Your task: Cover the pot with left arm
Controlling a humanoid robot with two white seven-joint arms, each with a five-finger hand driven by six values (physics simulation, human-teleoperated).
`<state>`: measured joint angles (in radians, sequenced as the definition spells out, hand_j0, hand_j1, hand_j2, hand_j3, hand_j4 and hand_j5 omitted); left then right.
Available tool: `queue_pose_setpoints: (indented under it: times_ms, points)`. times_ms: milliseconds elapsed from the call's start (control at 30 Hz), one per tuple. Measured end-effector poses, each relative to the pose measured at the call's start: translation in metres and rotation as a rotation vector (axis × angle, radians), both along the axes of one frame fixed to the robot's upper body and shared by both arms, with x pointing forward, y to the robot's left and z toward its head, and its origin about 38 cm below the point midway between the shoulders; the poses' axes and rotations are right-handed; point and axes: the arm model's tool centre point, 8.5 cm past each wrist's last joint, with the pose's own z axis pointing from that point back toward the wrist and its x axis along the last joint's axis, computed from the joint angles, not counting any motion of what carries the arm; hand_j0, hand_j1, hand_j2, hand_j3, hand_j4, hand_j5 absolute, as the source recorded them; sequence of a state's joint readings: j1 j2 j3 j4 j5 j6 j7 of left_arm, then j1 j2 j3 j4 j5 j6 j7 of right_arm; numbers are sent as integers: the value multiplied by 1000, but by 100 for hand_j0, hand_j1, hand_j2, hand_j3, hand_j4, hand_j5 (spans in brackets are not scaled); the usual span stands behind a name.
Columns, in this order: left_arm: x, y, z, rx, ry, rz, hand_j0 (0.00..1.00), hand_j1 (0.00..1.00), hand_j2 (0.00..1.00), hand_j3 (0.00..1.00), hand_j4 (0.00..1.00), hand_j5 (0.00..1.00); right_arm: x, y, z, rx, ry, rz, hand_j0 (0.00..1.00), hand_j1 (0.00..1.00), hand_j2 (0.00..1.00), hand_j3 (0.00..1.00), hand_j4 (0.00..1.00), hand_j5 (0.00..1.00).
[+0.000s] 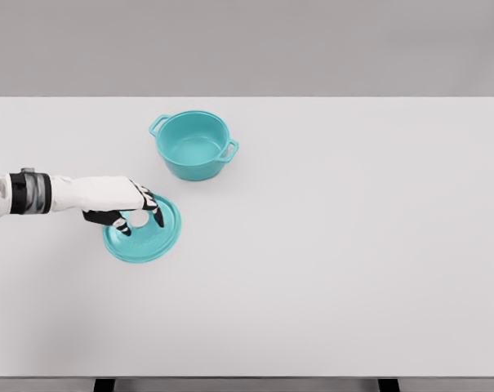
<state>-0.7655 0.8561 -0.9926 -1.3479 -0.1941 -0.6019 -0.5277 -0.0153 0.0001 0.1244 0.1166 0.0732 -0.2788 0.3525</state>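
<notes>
- The pot [194, 145] stands open and upright on the desk [353, 245], nearer the far edge and left of the middle, with one handle toward the far left and the other toward the near right
- The lid [143, 229] lies flat on the desk, apart from the pot, nearer the left edge and closer to the near edge than the pot is
- The left hand [116, 200] comes in from the left edge and sits over the lid, fingers curled around the pale knob [138, 219] at its centre; it looks still open around the knob, and the lid's rim seems to rest on the desk, so I judge the lift not yet begun
- The right arm is not in view
- Risk one: the knob is not gripped yet; if the grip is shallow, a quick lift could let the lid tilt or slip out and drop back onto the desk
- Risk two: the path to the pot runs toward the far edge and to the right; if the lid is carried too low, its rim could strike the pot's near wall or handle and push the pot away
- Risk three: if the lid is released off-centre, it may rest cocked on one side of the rim rather than seat flat, leaving the pot only half covered
</notes>
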Motion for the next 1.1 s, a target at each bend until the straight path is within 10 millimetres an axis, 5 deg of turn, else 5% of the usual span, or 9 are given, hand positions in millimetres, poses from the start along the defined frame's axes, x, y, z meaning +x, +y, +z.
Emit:
queue_pose_setpoints:
  times_ms: [333, 733, 1100]
  points:
    - [-6, -5, 14, -33, -1, -34, 44, 44, 44, 44, 44, 44, 0, 0, 0, 0, 0, 0, 100, 100, 100, 100, 100, 100]
    - [15, 3, 81, -50, -127, -28, 45, 45, 45, 45, 45, 45, 0, 0, 0, 0, 0, 0, 100, 100, 100, 100, 100, 100]
    - [35, -4, 104, -73, -160, -16, 45, 45, 45, 45, 45, 45, 0, 0, 0, 0, 0, 0, 100, 100, 100, 100, 100, 100]
